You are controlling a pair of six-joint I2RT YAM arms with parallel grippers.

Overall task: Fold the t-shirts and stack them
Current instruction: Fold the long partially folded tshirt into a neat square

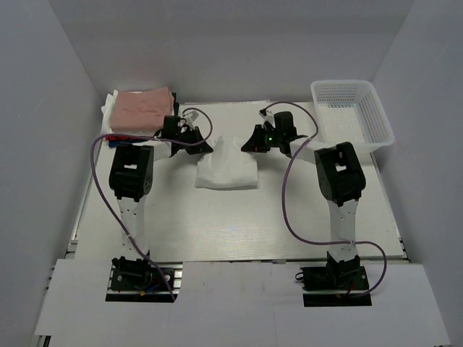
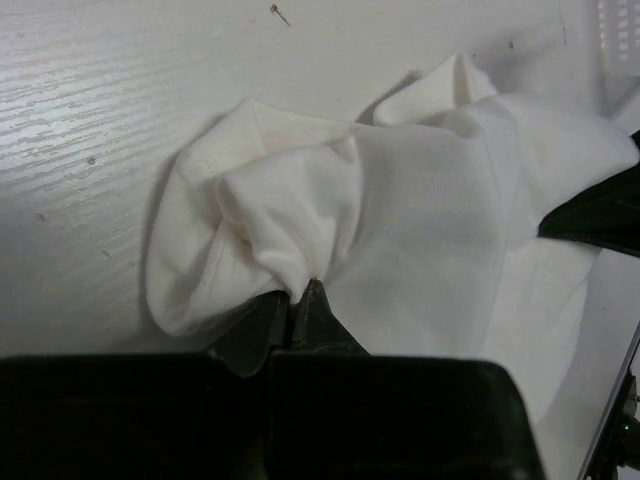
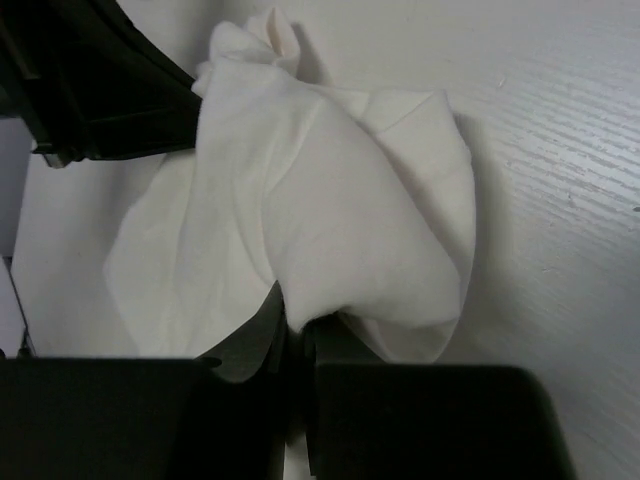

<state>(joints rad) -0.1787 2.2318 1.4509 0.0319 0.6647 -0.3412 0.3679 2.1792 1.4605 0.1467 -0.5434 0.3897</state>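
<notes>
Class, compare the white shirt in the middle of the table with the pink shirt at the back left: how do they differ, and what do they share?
The white shirt is bunched and pinched by the left gripper and right gripper; the pink shirt lies folded flat, untouched. The white shirt sits on the bare table; the pink shirt tops a pile. Both are soft cloth.

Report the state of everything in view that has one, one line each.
white shirt: partly folded, bunched where both grippers pinch it.
left gripper: shut on white shirt.
right gripper: shut on white shirt.
pink shirt: folded, lying at the far left.
basket: upright, at the far right.
</notes>
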